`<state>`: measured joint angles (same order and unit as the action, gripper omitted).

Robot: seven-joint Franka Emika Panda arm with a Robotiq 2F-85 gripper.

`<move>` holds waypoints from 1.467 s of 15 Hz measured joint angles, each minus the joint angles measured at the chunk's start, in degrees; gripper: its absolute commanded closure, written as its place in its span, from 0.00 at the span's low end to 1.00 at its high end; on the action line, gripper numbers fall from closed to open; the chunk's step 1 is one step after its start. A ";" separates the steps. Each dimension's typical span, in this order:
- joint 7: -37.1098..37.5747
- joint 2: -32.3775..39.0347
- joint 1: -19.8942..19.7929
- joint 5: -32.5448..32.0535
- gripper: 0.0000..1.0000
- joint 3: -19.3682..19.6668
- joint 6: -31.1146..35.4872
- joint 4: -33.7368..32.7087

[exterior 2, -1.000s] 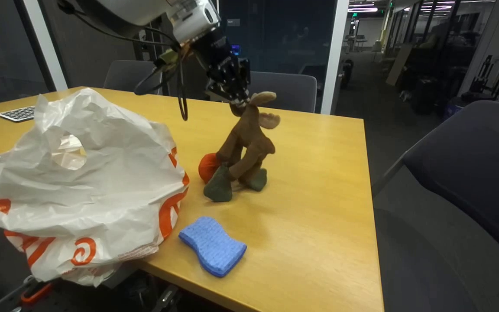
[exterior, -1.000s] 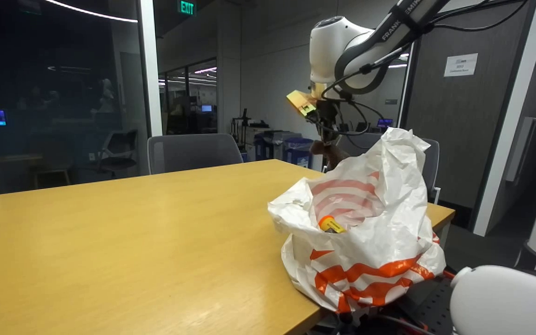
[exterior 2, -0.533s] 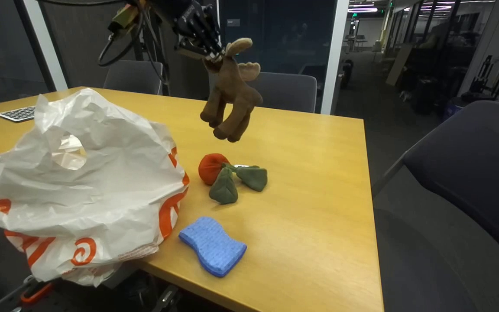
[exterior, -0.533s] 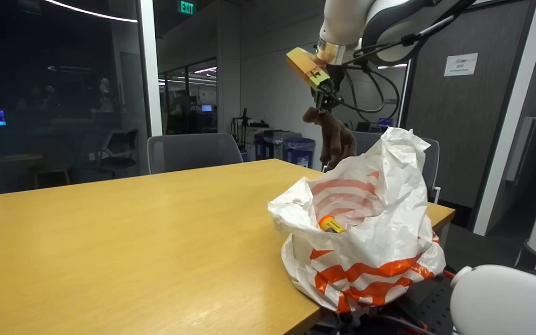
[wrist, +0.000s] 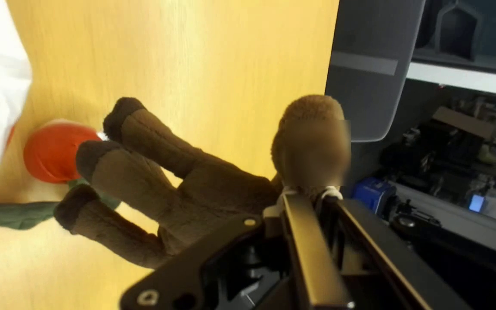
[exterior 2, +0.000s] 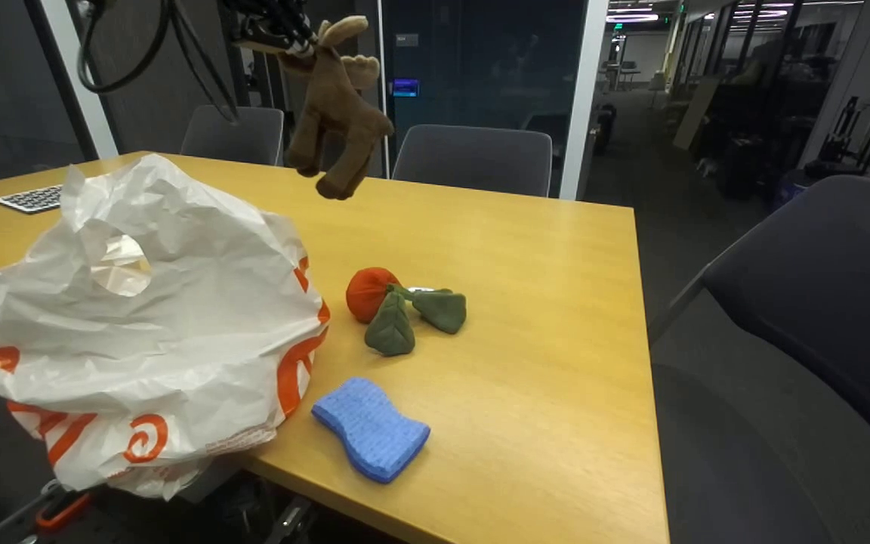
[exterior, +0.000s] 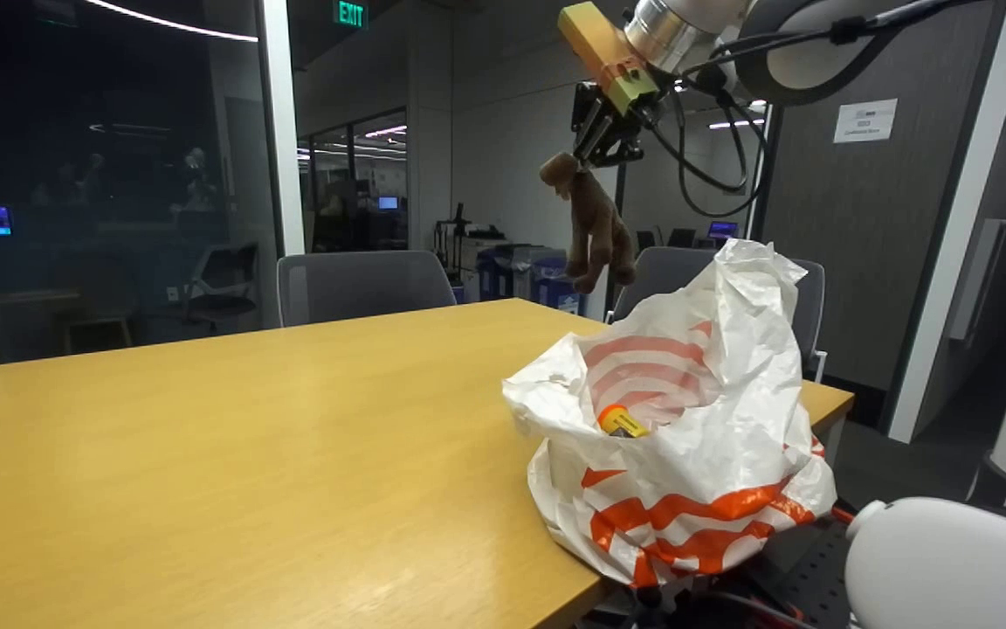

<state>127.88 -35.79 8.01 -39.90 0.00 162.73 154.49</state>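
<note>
I've got the brown plush moose (exterior 2: 337, 102) hanging in the air above the table (exterior 2: 541, 302), head end up, legs dangling; in both exterior views its long axis slants from head at upper L to rump at lower R, muzzle pointing L; in my wrist view it lies crosswise, head toward upper R, feet pointing L; the gripper (wrist: 310, 191) is clenched on its head; vs. 1 s ago, when it was low & partly blocking the orange round toy (exterior 2: 368, 295), it's now well up, and vs. 0.5 s ago it's higher again & further L in both exterior views; that toy lies below w/ its green leaves (exterior 2: 390, 326) spread, same spot as 0.5 s ago; blue sponge (exterior 2: 374, 429) nearby, unmoved; white bag (exterior 2: 201, 332) beside them at the table edge, unchanged, w/ a yellow container (exterior: 623, 423) showing inside; keyboard (exterior 2: 31, 199) past the bag, partly hidden by it.
</note>
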 measured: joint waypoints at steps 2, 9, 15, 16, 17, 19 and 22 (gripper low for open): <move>-5.29 -2.41 7.06 7.79 0.97 4.90 -0.66 2.26; -20.11 -13.75 30.03 30.68 0.97 20.80 -20.49 2.84; -30.37 -15.64 18.27 53.09 0.42 14.78 -44.40 1.80; -31.60 -14.68 14.89 54.74 0.35 12.60 -46.61 1.77; -32.83 -13.88 11.81 56.00 0.26 10.44 -48.38 1.65; -34.78 -12.69 6.86 57.53 0.11 6.38 -50.16 1.13; -36.56 -12.49 0.79 56.55 0.00 0.36 -49.47 0.06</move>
<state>91.32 -48.28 8.80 16.65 0.35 113.26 154.55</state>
